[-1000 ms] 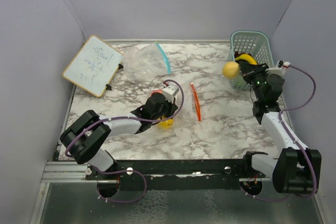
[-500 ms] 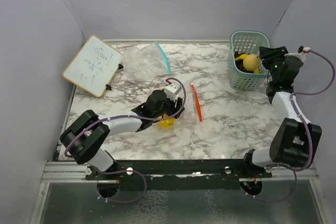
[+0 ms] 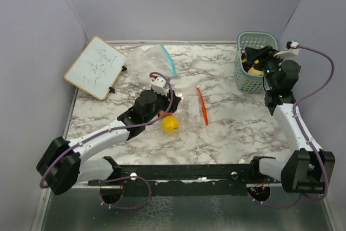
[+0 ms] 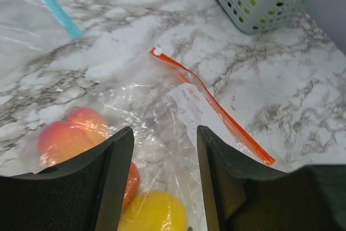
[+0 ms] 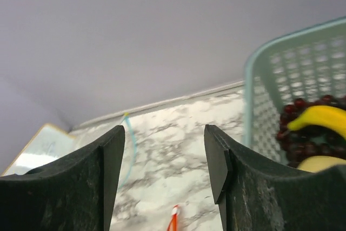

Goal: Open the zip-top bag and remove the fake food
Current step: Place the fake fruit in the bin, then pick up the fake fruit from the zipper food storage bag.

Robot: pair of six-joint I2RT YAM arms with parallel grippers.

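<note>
The zip-top bag (image 3: 190,109) lies flat mid-table with its orange zip strip (image 4: 216,113) to the right. The fake food left at the bag is a peach (image 4: 70,136), a red-orange tomato (image 4: 131,181) and a yellow lemon (image 4: 154,212), seen through the clear film. My left gripper (image 4: 165,133) hovers open just above them, holding nothing; in the top view the left gripper (image 3: 161,113) is beside the lemon (image 3: 170,124). My right gripper (image 5: 165,131) is open and empty at the basket (image 3: 257,71), where a banana (image 5: 320,120) and dark grapes (image 5: 300,136) lie.
A second clear bag with a blue zip (image 3: 149,61) lies at the back. A small whiteboard (image 3: 95,67) leans at the back left. The teal basket (image 5: 270,101) stands in the back right corner against the wall.
The left gripper has opened and lifted back off the lemon. The right gripper carried a yellowish fruit over the basket, opened, and the fruit has left its jaws.
</note>
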